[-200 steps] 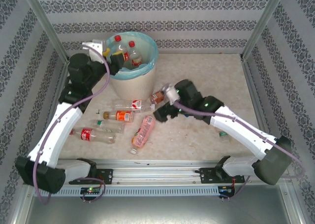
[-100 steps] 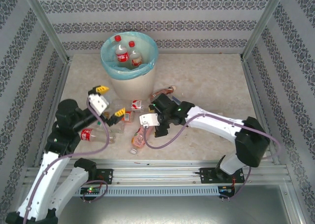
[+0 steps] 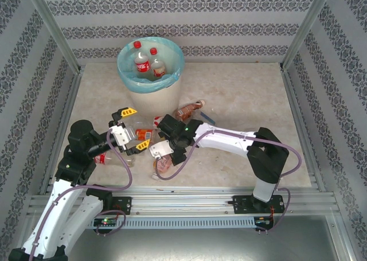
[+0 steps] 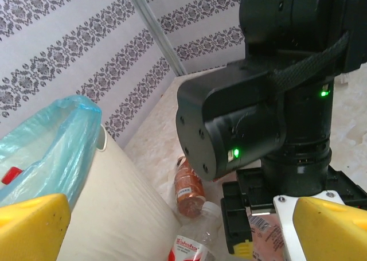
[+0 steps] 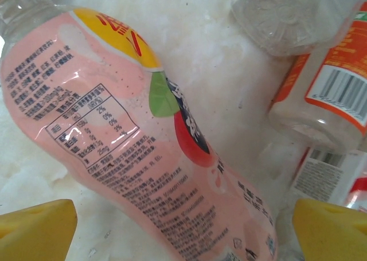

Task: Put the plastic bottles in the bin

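While both hands hover at 6 o'clock from the bin (image 3: pixel 152 97), I read the bin standing at 11 o'clock on the worktop (image 3: pixel 246 100), with two red-capped bottles (image 3: pixel 140 63) inside it. My right hand (image 3: pixel 164 154) is released, and the pink-labelled bottle (image 5: pixel 132 135) lies flat on the worktop between its widely spread yellow fingertips (image 5: pixel 34 226). My left hand (image 3: pixel 135 127), at 9 o'clock from it, is likewise spread and grasps nothing. A brown bottle (image 3: pixel 189 109) lies at 5 o'clock from the bin.
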